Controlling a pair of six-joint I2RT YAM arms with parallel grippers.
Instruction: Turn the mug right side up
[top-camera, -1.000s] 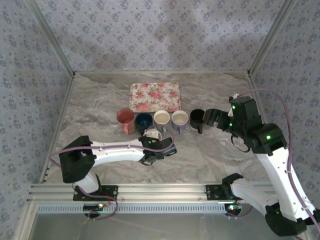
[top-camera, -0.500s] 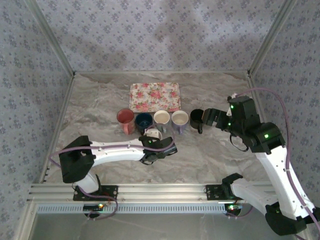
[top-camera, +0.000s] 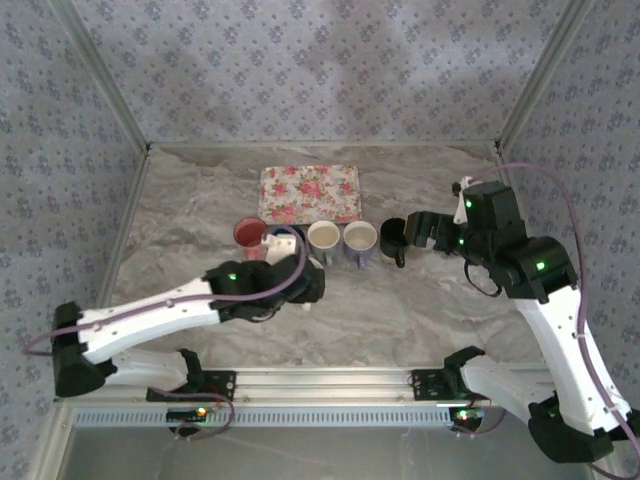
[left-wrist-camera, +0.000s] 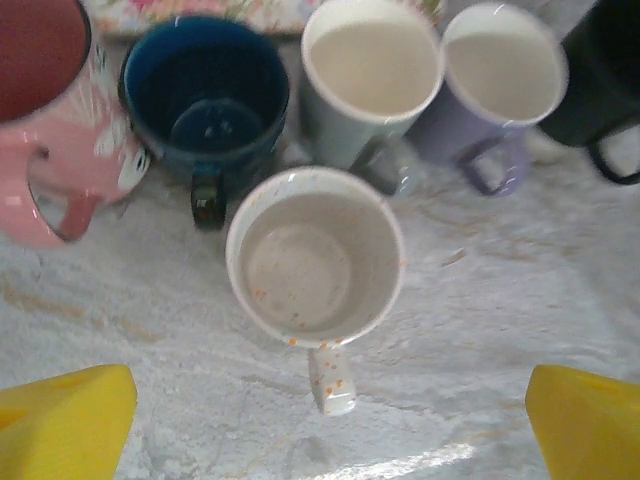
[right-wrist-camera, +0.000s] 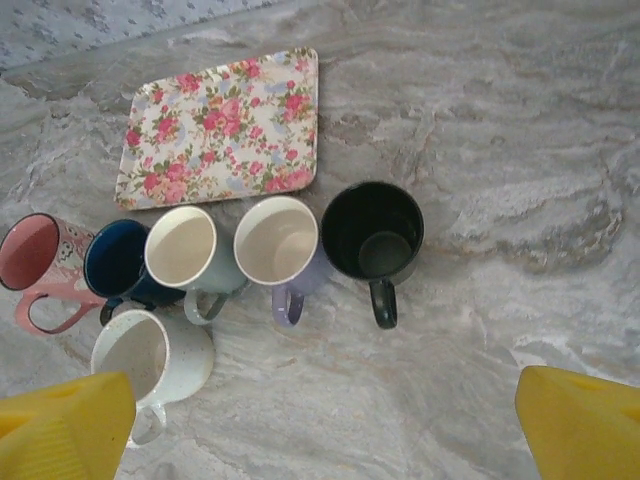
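From the right wrist view: at upper left of the frame, tray (right-wrist-camera: 222, 128) flat on the table (right-wrist-camera: 500, 200). Just below it, a close-packed row across the frame: leftmost mug (right-wrist-camera: 35, 252), second mug (right-wrist-camera: 115, 262), third mug (right-wrist-camera: 183, 248), fourth mug (right-wrist-camera: 277, 242), rightmost mug (right-wrist-camera: 372, 232) at centre. All handles toward the bottom edge. Lower left, below the row, front mug (right-wrist-camera: 140, 358), standing mouth up just beside the second and third mugs, handle toward the bottom edge.
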